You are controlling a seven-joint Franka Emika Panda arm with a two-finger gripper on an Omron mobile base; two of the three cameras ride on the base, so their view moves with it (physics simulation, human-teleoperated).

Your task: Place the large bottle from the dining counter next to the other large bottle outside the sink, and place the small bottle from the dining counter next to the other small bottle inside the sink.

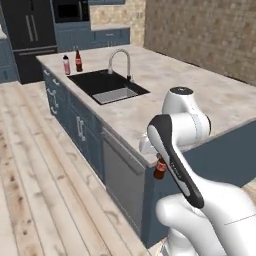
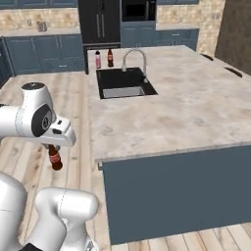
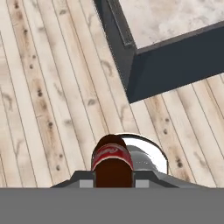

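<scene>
A dark cola bottle with a red label was held clamped in the nearly shut jaws at the lower left of the right base view, hanging over the wooden floor beside the tabletop. Two bottles were seen upright behind the sink.

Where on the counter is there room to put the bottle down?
The counter has bare marble right of the sink and across the near end. It is crowded at the far corner left of the sink, where the pink bottle and dark bottle stand. The gripper holds the carried bottle.
</scene>
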